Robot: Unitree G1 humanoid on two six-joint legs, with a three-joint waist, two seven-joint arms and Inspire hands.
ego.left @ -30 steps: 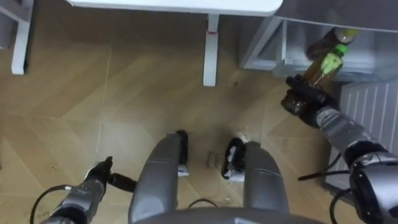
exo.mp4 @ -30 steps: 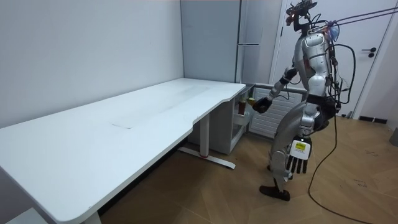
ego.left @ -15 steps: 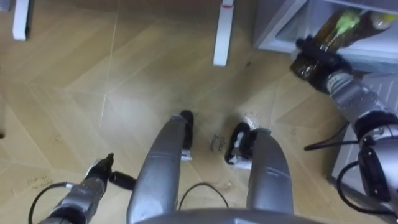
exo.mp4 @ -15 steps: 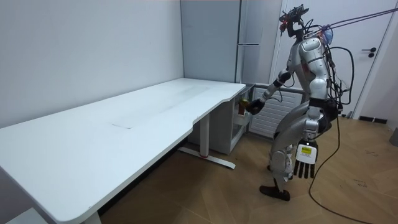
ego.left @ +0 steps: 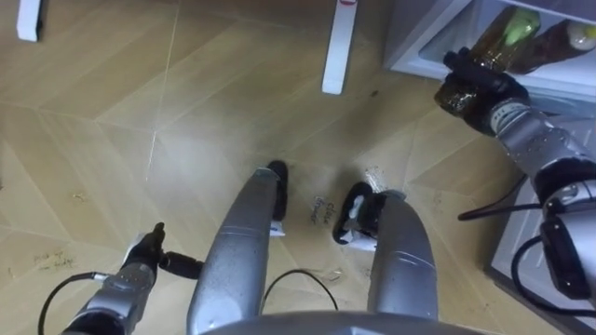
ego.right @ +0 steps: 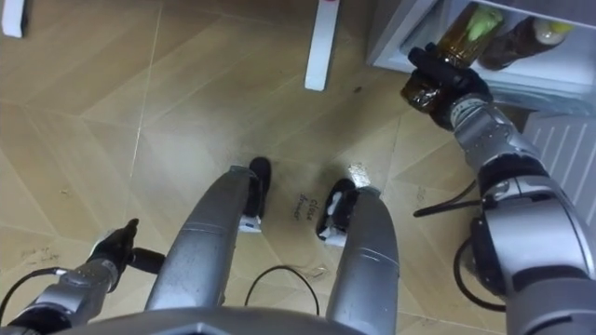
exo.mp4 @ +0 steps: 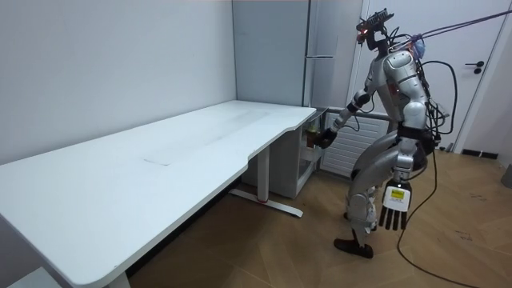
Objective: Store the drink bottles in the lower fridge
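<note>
Step in hand: by my reading, setting the held drink into the lower fridge.
Right hand (ego.left: 470, 86): fingers curled round the lower body of the bottle (ego.left: 504, 35), with the arm stretched out to the mouth of the fridge (ego.left: 416, 45).
Bottle: amber drink with green near the top, tilted, top end leading and already past the fridge's front edge.
Second bottle (ego.left: 562, 37): inside the compartment, just beside the held one; they may be touching, but the view is too poor to say.
Left hand (ego.left: 138, 272): low beside the left leg, fingers straight, holding nothing.
Stance: bent forward at the end of the table (exo.mp4: 160, 152), facing the fridge.
Doing it well: carry the bottle deeper before letting go, steer it to the side away from the second bottle, and settle its base on the shelf before the fingers loosen.
Risk: let go while tilted near the edge, it would likely roll out onto the floor (ego.left: 186, 121).
</note>
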